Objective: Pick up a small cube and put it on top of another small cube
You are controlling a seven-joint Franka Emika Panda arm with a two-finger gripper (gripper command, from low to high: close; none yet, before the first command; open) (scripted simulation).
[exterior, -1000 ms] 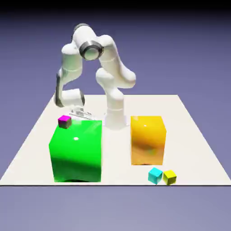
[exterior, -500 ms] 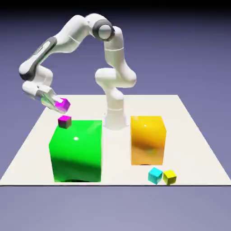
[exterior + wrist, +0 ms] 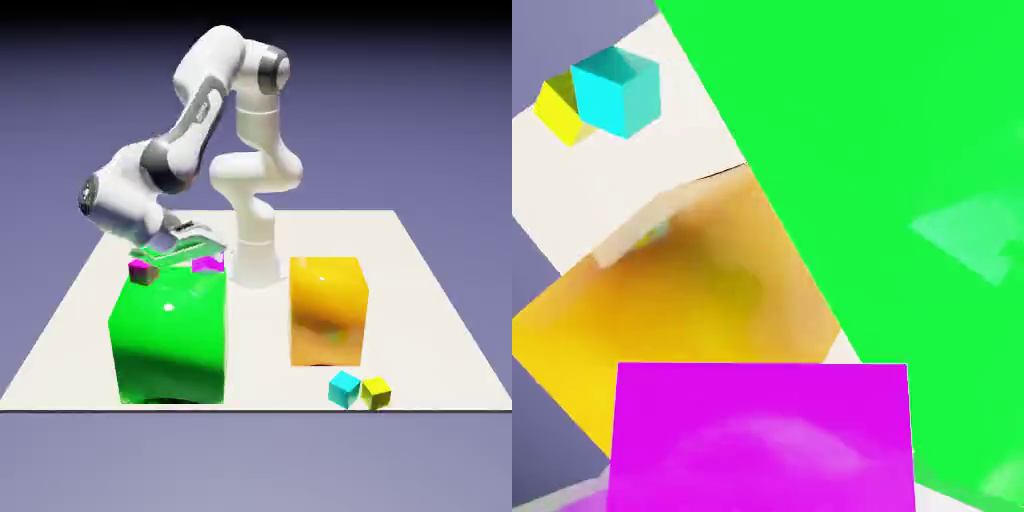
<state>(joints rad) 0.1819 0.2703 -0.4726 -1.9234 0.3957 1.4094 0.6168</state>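
Exterior view has your gripper [image 3: 208, 250] clamped on the bright magenta cube [image 3: 208, 264], w/ the dark-sided magenta cube [image 3: 143, 271] off to the gripper's side, toward the view's left, on top of the green block [image 3: 170, 335]. You're at the carry/align step, I'd judge: next move prob. needs a bit of lift, then a shift over that darker cube, level & slow, before lowering & letting go. Arm [image 3: 200, 125] is bent high w/ the hand [image 3: 130, 200] tipped well over, fingers slanting toward the view's right, so straighten it b/f placing.
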